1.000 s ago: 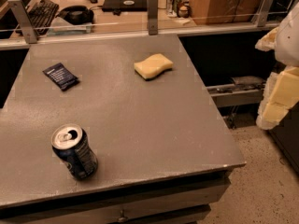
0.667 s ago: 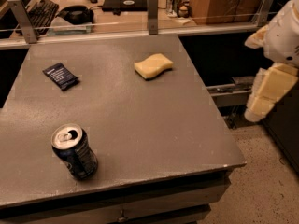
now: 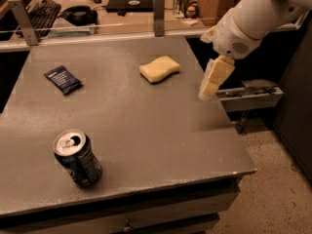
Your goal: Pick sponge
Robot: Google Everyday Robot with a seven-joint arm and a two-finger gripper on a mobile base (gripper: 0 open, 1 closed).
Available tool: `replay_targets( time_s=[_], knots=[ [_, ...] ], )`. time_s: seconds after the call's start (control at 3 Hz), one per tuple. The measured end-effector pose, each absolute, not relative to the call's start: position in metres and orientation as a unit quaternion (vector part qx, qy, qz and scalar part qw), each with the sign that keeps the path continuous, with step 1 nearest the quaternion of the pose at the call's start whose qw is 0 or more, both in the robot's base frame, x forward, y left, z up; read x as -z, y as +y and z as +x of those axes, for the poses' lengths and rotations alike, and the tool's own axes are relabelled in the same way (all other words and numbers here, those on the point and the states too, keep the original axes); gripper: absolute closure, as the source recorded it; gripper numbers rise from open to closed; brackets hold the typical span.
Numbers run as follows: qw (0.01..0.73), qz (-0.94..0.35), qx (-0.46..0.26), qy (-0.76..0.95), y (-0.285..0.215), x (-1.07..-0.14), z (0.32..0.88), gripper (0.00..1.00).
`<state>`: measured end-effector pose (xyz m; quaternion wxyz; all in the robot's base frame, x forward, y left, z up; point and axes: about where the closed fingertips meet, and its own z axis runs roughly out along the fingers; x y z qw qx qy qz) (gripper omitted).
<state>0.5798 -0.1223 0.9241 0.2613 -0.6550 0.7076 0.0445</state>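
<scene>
Three items rest on the worktop [image 3: 146,126]. The claw [image 3: 210,86] hangs above the worktop's right edge; it is open. The sponge [image 3: 159,68] lies near the claw, to its left and apart from it. Dark packet [image 3: 63,79] and can [image 3: 78,158] sit farther left.

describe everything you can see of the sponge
The sponge is a pale yellow foam block with wavy sides and a thin dark bottom layer. It lies flat on the grey table, toward the far right, nothing else touching it. The pincer hangs to its right, over the table edge, apart from it.
</scene>
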Motion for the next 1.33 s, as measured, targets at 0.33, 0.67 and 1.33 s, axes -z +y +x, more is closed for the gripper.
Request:
replay_targets(
  time_s=[0.33, 0.67, 1.33],
  knots=[
    [0.282, -0.660, -0.067, 0.693, -0.096, -0.904, 0.620, 0.00],
    [0.297, -0.658, -0.091, 0.686, -0.068, -0.882, 0.652, 0.00],
    [0.296, -0.637, -0.138, 0.698, -0.033, -0.853, 0.698, 0.16]
  ],
)
